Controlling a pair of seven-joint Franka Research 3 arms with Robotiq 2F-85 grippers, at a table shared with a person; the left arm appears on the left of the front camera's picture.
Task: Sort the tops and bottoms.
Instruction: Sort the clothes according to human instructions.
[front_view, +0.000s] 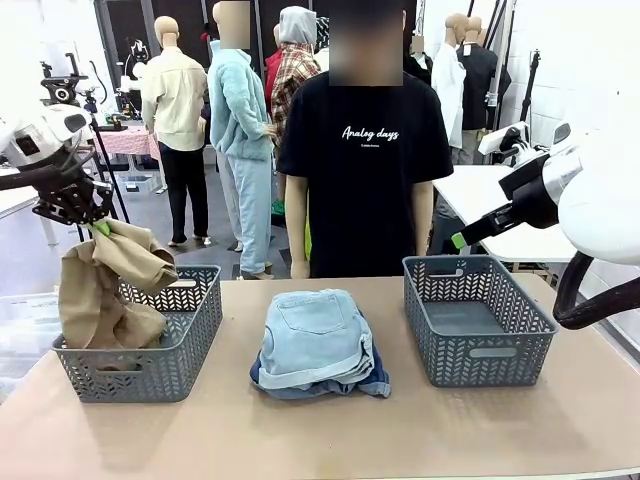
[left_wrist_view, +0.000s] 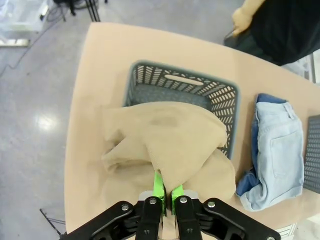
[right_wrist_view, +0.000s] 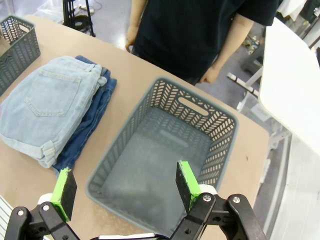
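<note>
Tan top (front_view: 105, 285) pinched by left fingers (left_wrist_view: 159, 185), hanging lengthwise beneath, draped over grey basket (front_view: 190, 330) edge; right fingers (right_wrist_view: 186, 182) spread above other basket (right_wrist_view: 222, 135).

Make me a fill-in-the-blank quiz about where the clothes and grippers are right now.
1. The tan garment hangs from the left gripper, whose jaws are ____.
2. The right gripper hangs above the right basket with jaws ____.
3. The pale denim shorts lie ____ the dark blue denim.
Missing words: shut; open; on top of.
</note>
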